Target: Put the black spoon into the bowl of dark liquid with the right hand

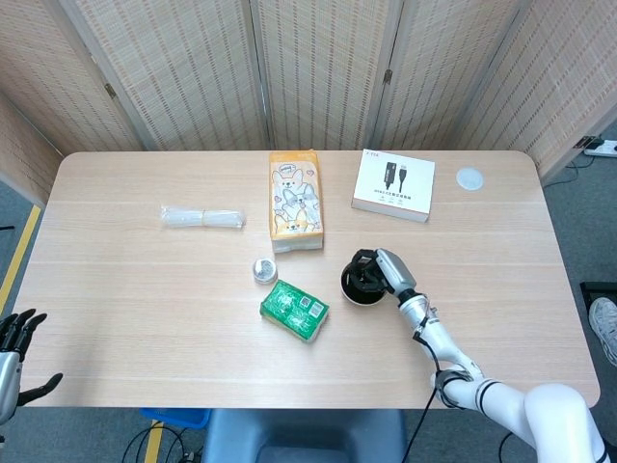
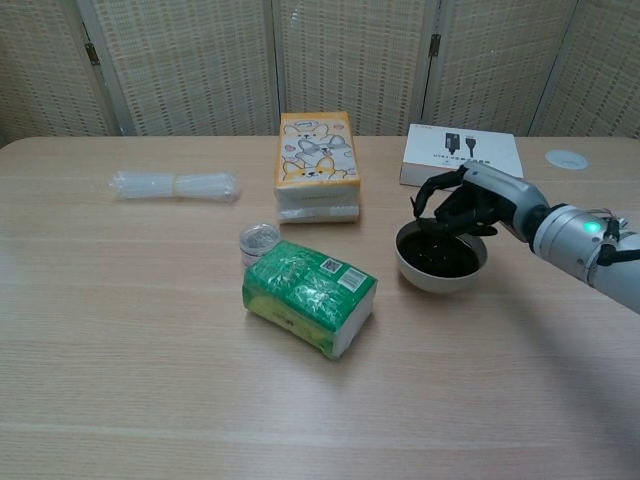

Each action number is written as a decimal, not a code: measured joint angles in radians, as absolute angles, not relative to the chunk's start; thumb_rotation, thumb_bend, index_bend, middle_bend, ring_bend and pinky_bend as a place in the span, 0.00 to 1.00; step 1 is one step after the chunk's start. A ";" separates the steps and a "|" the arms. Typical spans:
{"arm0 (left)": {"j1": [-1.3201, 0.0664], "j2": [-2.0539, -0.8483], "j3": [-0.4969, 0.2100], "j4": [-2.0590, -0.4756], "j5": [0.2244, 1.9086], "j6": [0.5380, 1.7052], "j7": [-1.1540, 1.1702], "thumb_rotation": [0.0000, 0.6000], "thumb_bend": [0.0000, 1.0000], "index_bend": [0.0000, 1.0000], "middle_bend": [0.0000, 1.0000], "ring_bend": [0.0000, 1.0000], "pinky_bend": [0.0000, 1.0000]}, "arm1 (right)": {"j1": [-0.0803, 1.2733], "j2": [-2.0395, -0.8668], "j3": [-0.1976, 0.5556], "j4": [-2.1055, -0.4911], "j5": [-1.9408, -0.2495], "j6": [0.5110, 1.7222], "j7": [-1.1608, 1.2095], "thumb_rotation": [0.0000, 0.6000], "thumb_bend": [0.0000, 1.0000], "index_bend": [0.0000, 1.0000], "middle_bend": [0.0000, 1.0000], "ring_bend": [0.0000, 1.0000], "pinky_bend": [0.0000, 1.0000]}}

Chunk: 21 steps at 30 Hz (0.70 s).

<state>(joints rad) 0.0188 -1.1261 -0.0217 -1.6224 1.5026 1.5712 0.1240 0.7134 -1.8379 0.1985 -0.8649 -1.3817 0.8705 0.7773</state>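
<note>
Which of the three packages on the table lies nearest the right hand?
The white box, just beyond the right hand; the orange pack and green pack lie farther left.

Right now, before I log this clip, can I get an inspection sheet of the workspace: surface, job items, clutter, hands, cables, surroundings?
Surface: light wooden table, no spills seen.
Job's things: bowl of dark liquid right of centre; black spoon cannot be made out against the dark hand and liquid.
Clutter: green packet, small jar, orange tissue pack, white box, clear plastic bundle, white disc.
Hands: right hand over the bowl's far rim, fingers curled down toward the liquid; left hand off the table's left edge, fingers apart, holding nothing.
Cables: black cable along the right arm.
Surroundings: woven folding screens behind; grey floor.
</note>
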 measured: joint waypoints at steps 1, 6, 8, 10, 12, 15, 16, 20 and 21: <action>0.019 -1.126 -0.021 -1.623 1.502 1.571 0.125 1.00 0.14 0.17 0.14 0.12 0.15 | 0.717 -1.841 0.198 -0.864 -1.385 0.870 0.779 1.00 0.47 0.70 0.96 1.00 1.00; 0.022 -1.125 -0.021 -1.624 1.499 1.573 0.124 1.00 0.14 0.17 0.14 0.12 0.15 | 0.720 -1.842 0.181 -0.875 -1.409 0.876 0.787 1.00 0.47 0.70 0.96 1.00 1.00; 0.022 -1.125 -0.020 -1.623 1.500 1.573 0.125 1.00 0.14 0.17 0.14 0.12 0.15 | 0.715 -1.836 0.171 -0.882 -1.415 0.881 0.790 1.00 0.47 0.70 0.96 1.00 1.00; 0.022 -1.125 -0.019 -1.623 1.502 1.573 0.126 1.00 0.14 0.17 0.14 0.12 0.15 | 0.707 -1.825 0.159 -0.889 -1.424 0.885 0.793 1.00 0.47 0.70 0.96 1.00 1.00; 0.022 -1.126 -0.019 -1.624 1.505 1.574 0.127 1.00 0.14 0.17 0.14 0.12 0.15 | 0.698 -1.813 0.146 -0.897 -1.432 0.891 0.796 1.00 0.47 0.71 0.96 1.00 1.00; 0.021 -1.126 -0.019 -1.626 1.506 1.574 0.129 1.00 0.14 0.17 0.14 0.12 0.15 | 0.685 -1.796 0.132 -0.903 -1.438 0.897 0.797 1.00 0.47 0.71 0.96 1.00 1.00; 0.021 -1.126 -0.019 -1.627 1.506 1.573 0.129 1.00 0.14 0.17 0.14 0.12 0.15 | 0.683 -1.794 0.129 -0.901 -1.439 0.898 0.794 1.00 0.48 0.71 0.96 1.00 1.00; 0.018 -1.126 -0.019 -1.630 1.508 1.571 0.135 1.00 0.14 0.17 0.14 0.12 0.15 | 0.681 -1.793 0.136 -0.875 -1.428 0.895 0.790 1.00 0.48 0.71 0.96 1.00 1.00; 0.018 -1.126 -0.019 -1.631 1.508 1.570 0.135 1.00 0.14 0.17 0.14 0.12 0.15 | 0.683 -1.795 0.143 -0.866 -1.421 0.892 0.793 1.00 0.48 0.71 0.96 1.00 1.00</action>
